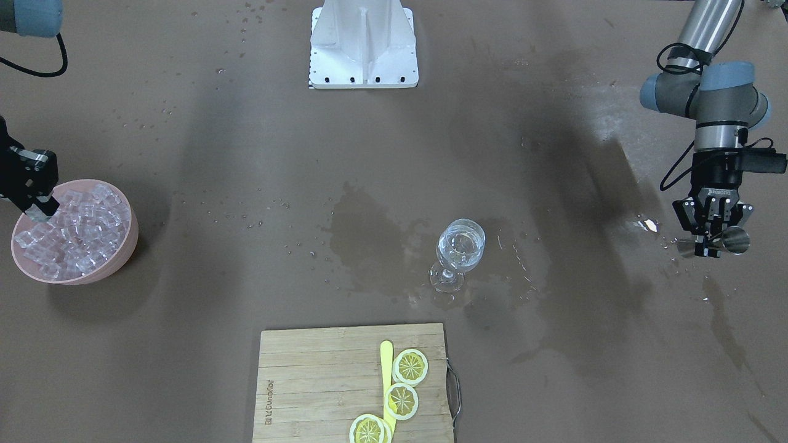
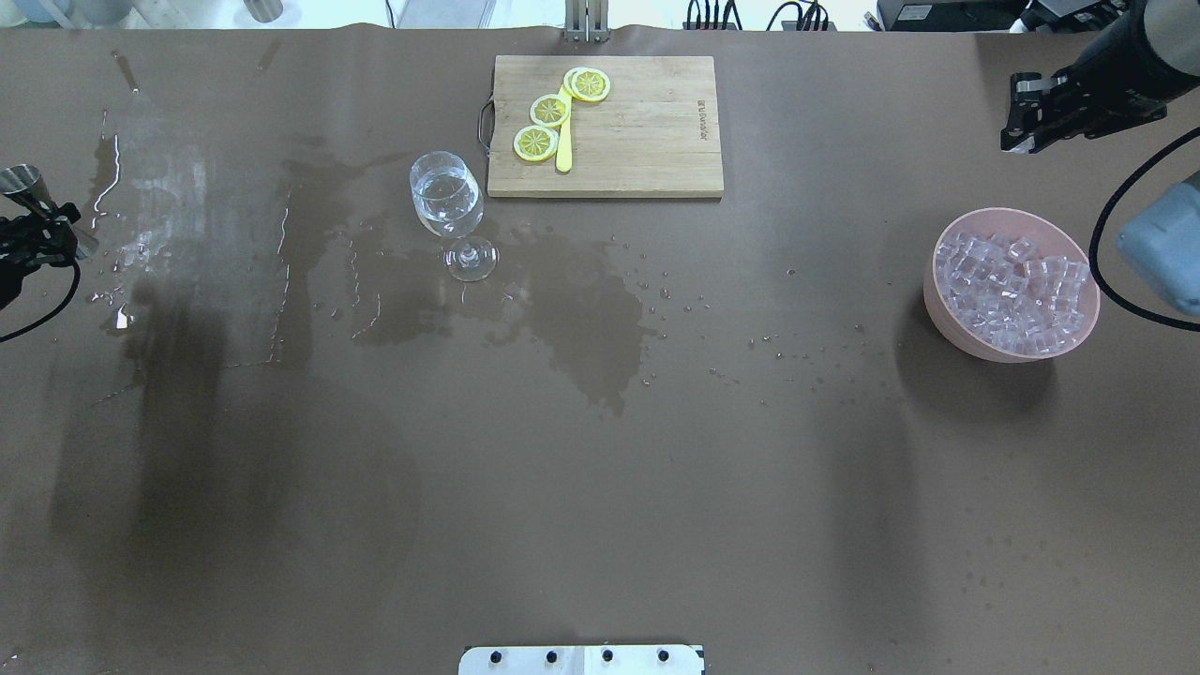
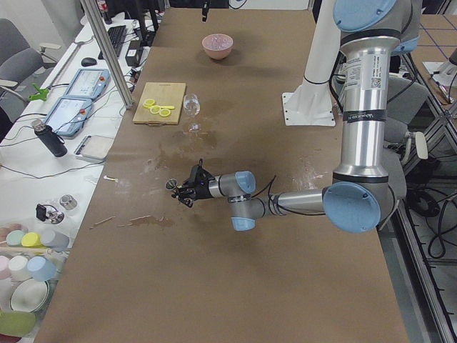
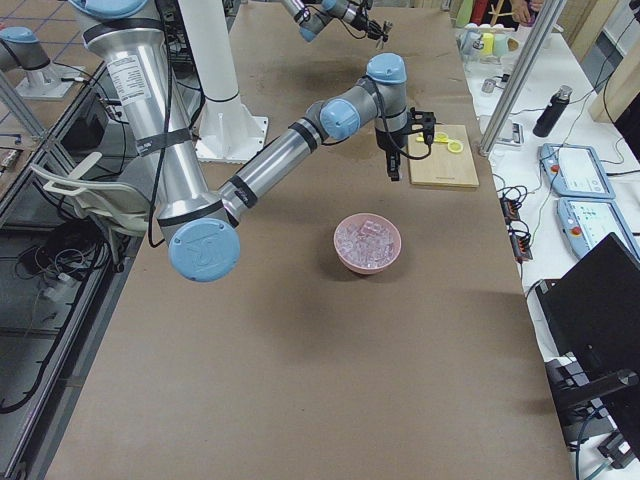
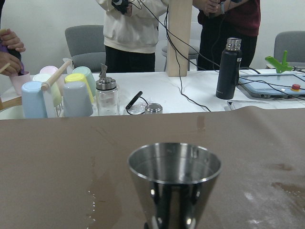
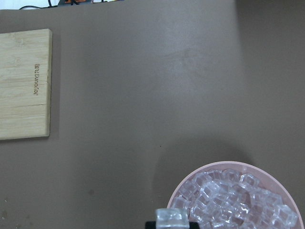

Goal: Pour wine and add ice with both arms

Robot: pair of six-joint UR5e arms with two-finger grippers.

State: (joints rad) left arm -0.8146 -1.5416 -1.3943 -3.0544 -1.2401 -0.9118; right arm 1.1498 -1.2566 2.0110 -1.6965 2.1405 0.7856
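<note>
A clear stemmed glass (image 1: 460, 246) stands mid-table with clear wine in its bowl; it also shows in the overhead view (image 2: 446, 199). My left gripper (image 1: 714, 245) is shut on the small steel jigger (image 5: 174, 183), held upright above the wet table far from the glass. A pink bowl (image 1: 126, 243) holds several ice cubes (image 1: 77, 231). My right gripper (image 1: 37, 209) hangs above the bowl's far rim, shut on one ice cube (image 6: 172, 218). The bowl (image 6: 224, 167) lies below it in the right wrist view.
A wooden cutting board (image 1: 320, 381) with lemon slices (image 1: 409, 366) and a yellow knife lies at the operators' edge near the glass. Water puddles (image 2: 581, 309) spread around the glass. The white base plate (image 1: 363, 46) sits on the robot's side.
</note>
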